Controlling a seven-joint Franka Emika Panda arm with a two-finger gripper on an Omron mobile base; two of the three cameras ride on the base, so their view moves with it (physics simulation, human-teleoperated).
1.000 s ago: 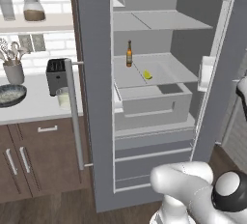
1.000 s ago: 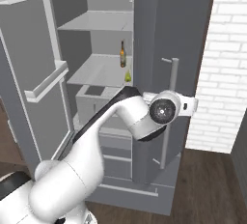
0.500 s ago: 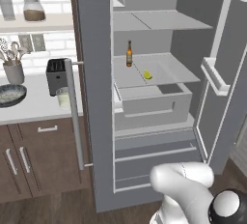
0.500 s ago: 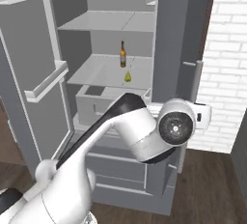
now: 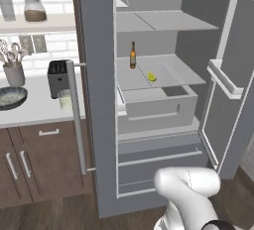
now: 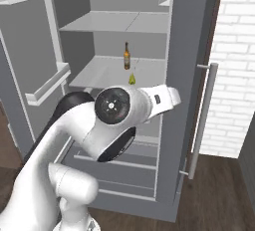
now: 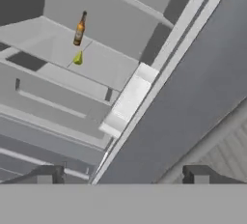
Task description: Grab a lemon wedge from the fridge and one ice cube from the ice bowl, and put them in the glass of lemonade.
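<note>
We see the fridge (image 5: pixel 99 100) standing open, and on its middle shelf the lemon wedge (image 5: pixel 152 77) lies just beside the slim brown bottle (image 5: pixel 132 55), the pair also seen from our hand camera. From the left base camera we also get the counter (image 5: pixel 30 110) beside the fridge, carrying the glass of lemonade (image 5: pixel 65 100) in front of the black toaster (image 5: pixel 58 77) and the ice bowl (image 5: pixel 11 97) farther out. Our fingers (image 7: pixel 48 174) stand wide apart, holding nothing, well short of the shelf.
</note>
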